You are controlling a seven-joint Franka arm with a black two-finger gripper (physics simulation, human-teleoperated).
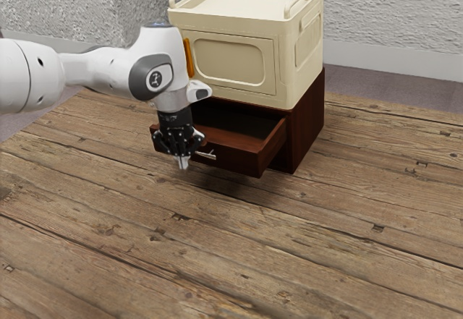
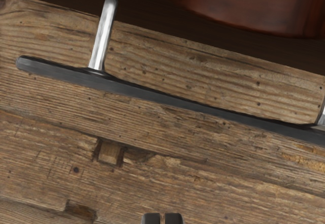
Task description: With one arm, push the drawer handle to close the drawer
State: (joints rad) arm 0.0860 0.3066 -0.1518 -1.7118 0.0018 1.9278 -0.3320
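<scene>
My gripper (image 1: 183, 163) is closed on nothing, pointing down in front of the drawer (image 1: 242, 161), near its handle (image 1: 207, 155) but not touching it. The drawer sticks out open from the dark reddish cabinet (image 1: 307, 120), beneath the cream box (image 1: 300, 80).

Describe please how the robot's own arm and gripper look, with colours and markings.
The arm is white with rounded segments and a grey joint cover carrying a round emblem. The gripper is black, with paler fingertips in the exterior view.
</scene>
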